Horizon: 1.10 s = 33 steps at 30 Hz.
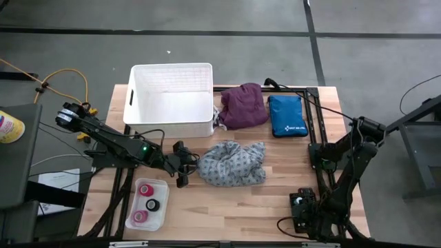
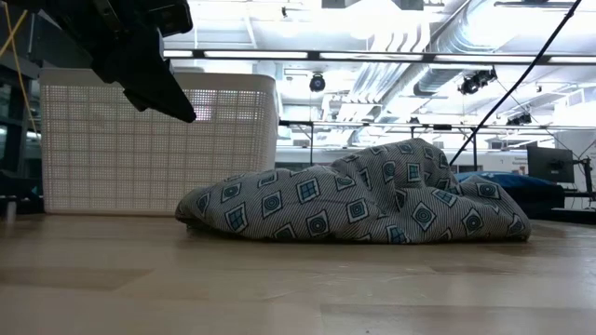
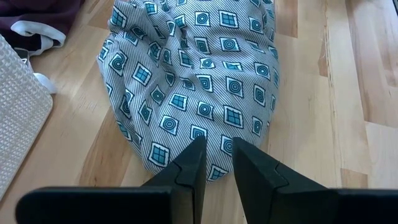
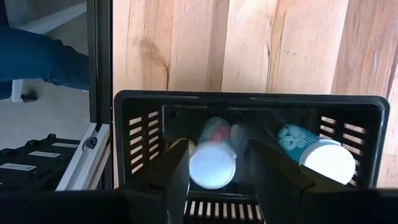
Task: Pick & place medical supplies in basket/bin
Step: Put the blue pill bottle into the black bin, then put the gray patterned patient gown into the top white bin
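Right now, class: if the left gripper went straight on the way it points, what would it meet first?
Most likely the grey cloth. The left gripper points at its near edge with the fingers slightly apart, empty. The low view suggests the gripper sits above table level, so contact height is unclear.

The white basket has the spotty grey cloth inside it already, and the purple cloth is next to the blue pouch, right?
Not quite. The high view shows the spotty grey cloth lying on the wooden table in front of the white basket, not inside it. The left gripper is right at its edge. The purple cloth is indeed next to the blue pouch.
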Each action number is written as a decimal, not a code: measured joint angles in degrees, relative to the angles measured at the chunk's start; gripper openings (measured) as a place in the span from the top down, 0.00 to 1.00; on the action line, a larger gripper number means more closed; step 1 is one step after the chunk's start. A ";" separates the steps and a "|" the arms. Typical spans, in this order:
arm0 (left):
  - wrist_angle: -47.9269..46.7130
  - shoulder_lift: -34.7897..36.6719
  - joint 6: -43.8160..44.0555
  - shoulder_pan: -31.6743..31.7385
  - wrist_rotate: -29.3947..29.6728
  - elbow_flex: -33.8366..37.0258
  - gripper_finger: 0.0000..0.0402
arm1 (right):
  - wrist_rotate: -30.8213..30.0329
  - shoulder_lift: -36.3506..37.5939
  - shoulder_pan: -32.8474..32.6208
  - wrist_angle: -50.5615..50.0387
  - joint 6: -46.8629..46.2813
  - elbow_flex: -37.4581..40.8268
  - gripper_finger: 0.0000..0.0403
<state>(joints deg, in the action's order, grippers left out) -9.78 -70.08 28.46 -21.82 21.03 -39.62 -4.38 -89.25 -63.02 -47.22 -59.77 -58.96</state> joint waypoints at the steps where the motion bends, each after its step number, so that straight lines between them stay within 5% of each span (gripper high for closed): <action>1: 0.00 0.00 0.01 0.01 -0.01 0.00 0.82 | 0.02 0.00 0.00 0.00 0.00 0.00 0.62; 33: 0.00 0.00 -0.01 0.02 -0.01 0.00 0.82 | -4.68 10.12 2.05 -3.46 1.64 0.00 0.63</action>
<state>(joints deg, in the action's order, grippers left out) -9.78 -70.08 28.45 -21.80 21.02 -39.62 -9.06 -79.13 -60.97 -50.68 -58.13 -58.96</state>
